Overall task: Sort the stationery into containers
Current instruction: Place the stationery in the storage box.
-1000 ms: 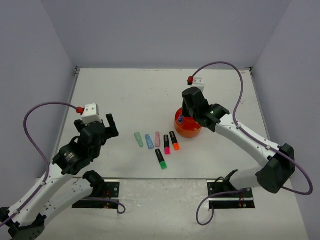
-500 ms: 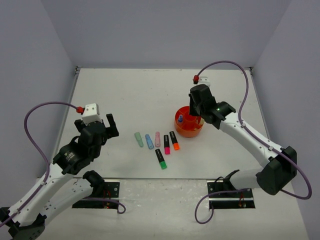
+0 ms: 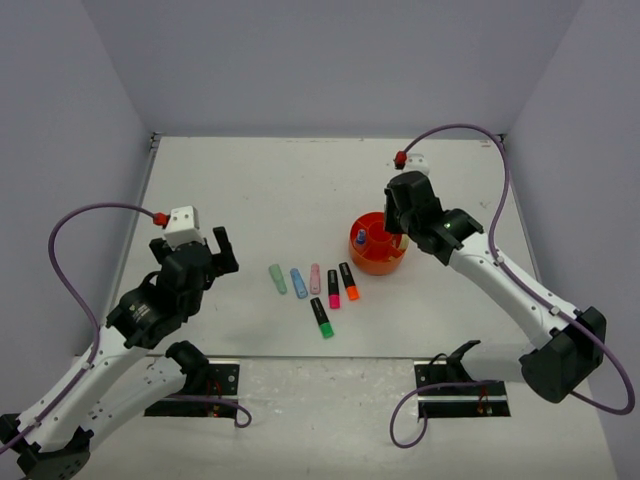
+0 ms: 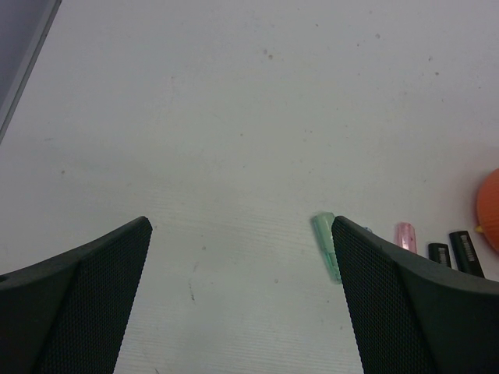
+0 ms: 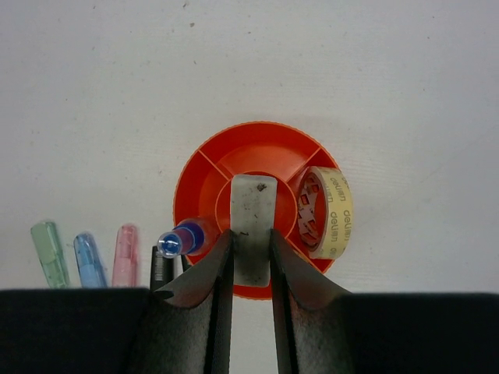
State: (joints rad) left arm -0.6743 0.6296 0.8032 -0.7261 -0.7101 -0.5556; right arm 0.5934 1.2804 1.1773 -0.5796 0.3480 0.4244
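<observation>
White table [image 3: 250, 180] and plain grey walls are all there is around the arms. The right pincer [image 5: 251, 235] is squeezed shut on a whitish eraser, right over the middle cup of the round orange plastic organiser [image 5: 234, 144]. In its outer pockets, a cream tape roll [image 5: 331, 210] stands at 3 o'clock and a thin pen with a blue tip [image 5: 183, 238] leans at 9 o'clock. So two things look put away, and the eraser is nearly in. Six wait on the table at 8 o'clock from the organiser: green marker [image 3: 277, 279], blue marker [image 3: 298, 283], pink marker [image 3: 315, 278], black pink-capped marker [image 3: 333, 289], black orange-capped marker [image 3: 348, 282] and black green-capped marker [image 3: 320, 318]. The left pincer [image 4: 240, 224] hangs wide open and empty, well apart at their 9 o'clock. Only the right wrist view clearly shows the tape and the held eraser. Only the top view shows all six markers.
</observation>
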